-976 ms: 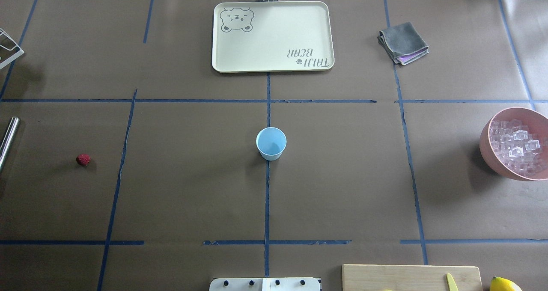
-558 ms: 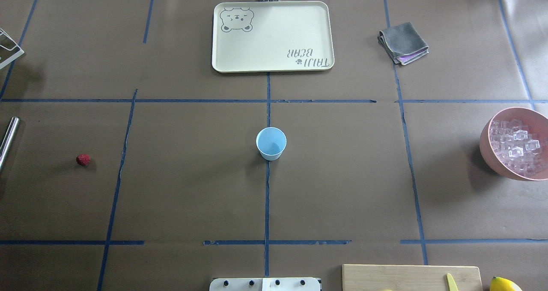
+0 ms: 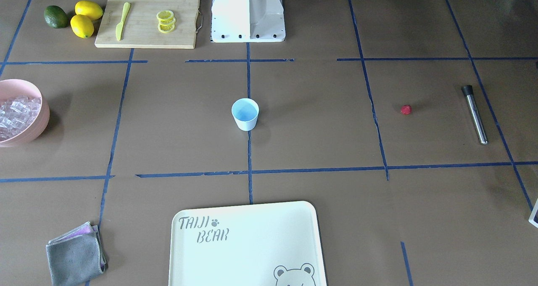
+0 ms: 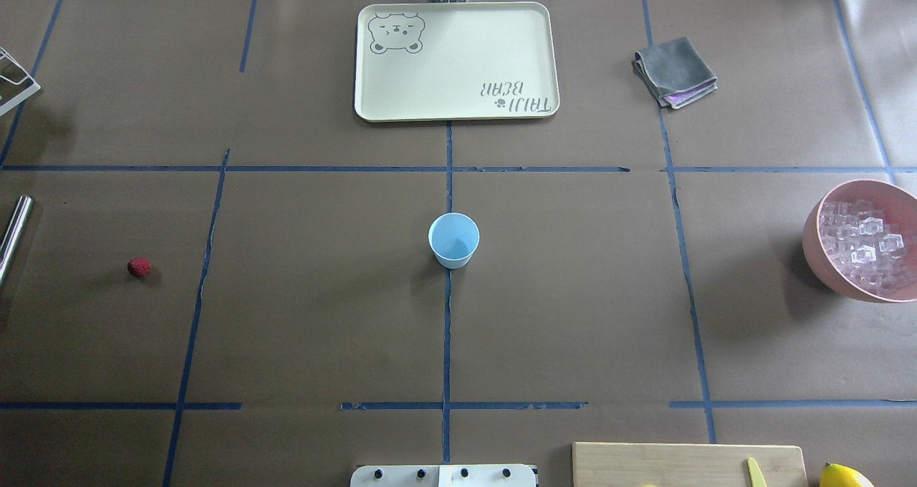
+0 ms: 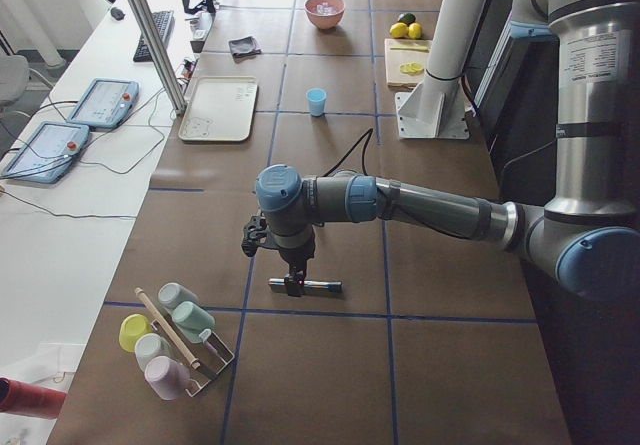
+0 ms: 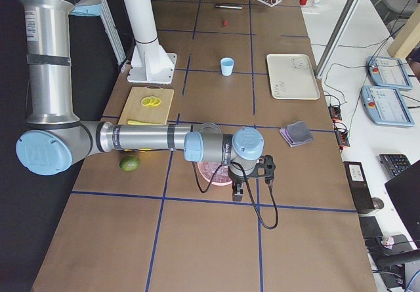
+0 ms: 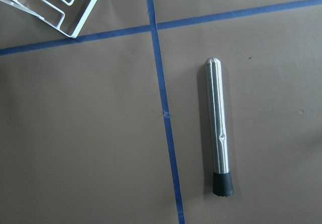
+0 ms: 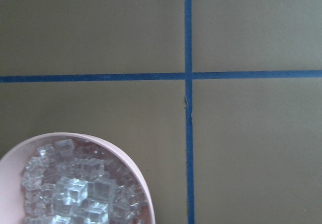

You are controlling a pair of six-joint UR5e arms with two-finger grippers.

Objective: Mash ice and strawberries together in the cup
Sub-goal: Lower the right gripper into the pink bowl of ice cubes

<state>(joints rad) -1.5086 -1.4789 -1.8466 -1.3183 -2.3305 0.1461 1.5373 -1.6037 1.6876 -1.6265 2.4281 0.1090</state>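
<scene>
The light-blue cup (image 4: 453,240) stands upright and empty-looking at the table's centre, also seen in the front view (image 3: 245,114). One small red strawberry (image 4: 140,267) lies on the table far to the left. Ice (image 4: 863,247) fills a pink bowl (image 4: 813,236) at the right edge; the right wrist view looks down on the ice (image 8: 75,183). My left gripper (image 5: 292,283) hangs high over a steel muddler (image 7: 219,128). My right gripper (image 6: 237,192) hovers at the pink bowl (image 6: 213,172). Both grippers show only in side views, so I cannot tell their state.
A cream tray (image 4: 455,61) and a folded grey cloth (image 4: 675,71) lie at the far side. Near the robot base (image 3: 248,12) is a cutting board (image 3: 138,33) with lemon slices (image 3: 166,21), a yellow knife, lemons and a green fruit. A cup rack (image 5: 175,340) stands at the left end.
</scene>
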